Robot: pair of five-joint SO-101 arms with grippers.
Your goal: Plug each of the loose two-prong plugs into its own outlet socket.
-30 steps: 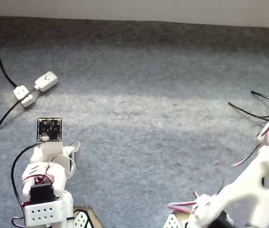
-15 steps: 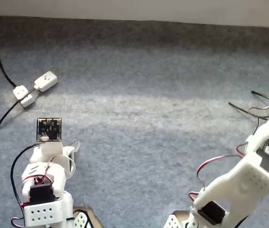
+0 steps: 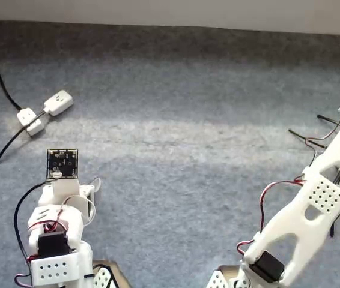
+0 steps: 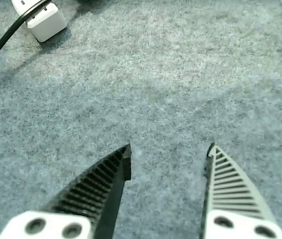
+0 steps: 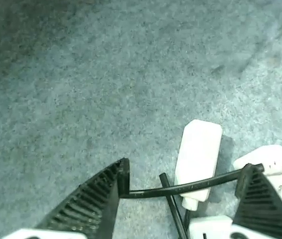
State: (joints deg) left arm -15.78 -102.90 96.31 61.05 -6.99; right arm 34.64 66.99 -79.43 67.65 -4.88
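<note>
Right gripper [image 5: 187, 167], three o'clock, is hovering spread over plug [image 5: 198, 149]. Should be pinching plug body, avoiding cord [image 5: 181, 188]. Left gripper [image 4: 168, 152] is resting, spread too.

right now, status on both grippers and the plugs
Left gripper open over bare carpet. Right gripper open, above a white plug. Black cord crosses between its jaws, in the way.

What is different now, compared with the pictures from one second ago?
The right arm stretched forward and outward toward the black cables lying at the far right. Its open hand now hangs over a white plug, holding nothing. The left arm and the white plug pieces at far left stayed as they were.
</note>
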